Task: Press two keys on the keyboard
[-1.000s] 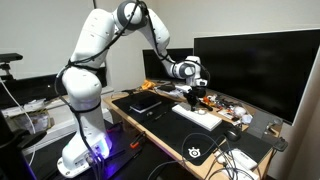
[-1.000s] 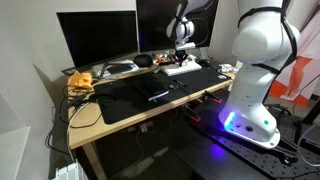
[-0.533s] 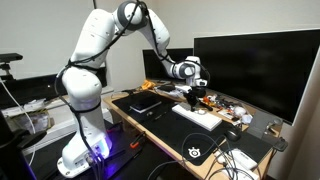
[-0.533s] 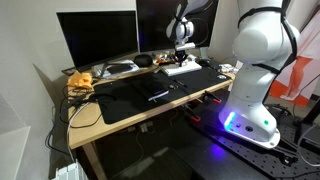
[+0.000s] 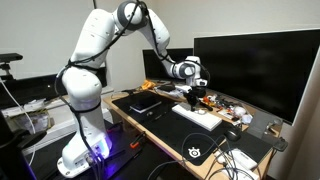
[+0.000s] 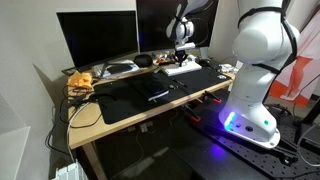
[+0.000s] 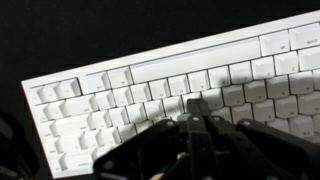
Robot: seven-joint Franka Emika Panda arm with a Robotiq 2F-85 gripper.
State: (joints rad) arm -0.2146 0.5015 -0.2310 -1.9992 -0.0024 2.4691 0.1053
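The white keyboard [image 7: 150, 90] fills the wrist view, lying aslant on a black mat. It also shows in both exterior views [image 5: 197, 117] [image 6: 183, 69]. My gripper [image 7: 194, 103] is shut, its two fingers pressed together, with the tips down on the keys in the keyboard's middle rows. In the exterior views the gripper [image 5: 190, 97] [image 6: 181, 57] points straight down onto the keyboard. The keys under the fingertips are hidden.
Two dark monitors [image 5: 250, 65] [image 6: 95, 40] stand behind the desk. A black flat slab [image 5: 145, 101] [image 6: 152, 88] lies on the desk mat. A black mat with a white logo [image 5: 198, 149] lies near the desk edge. Cables and clutter [image 6: 80, 82] sit beside.
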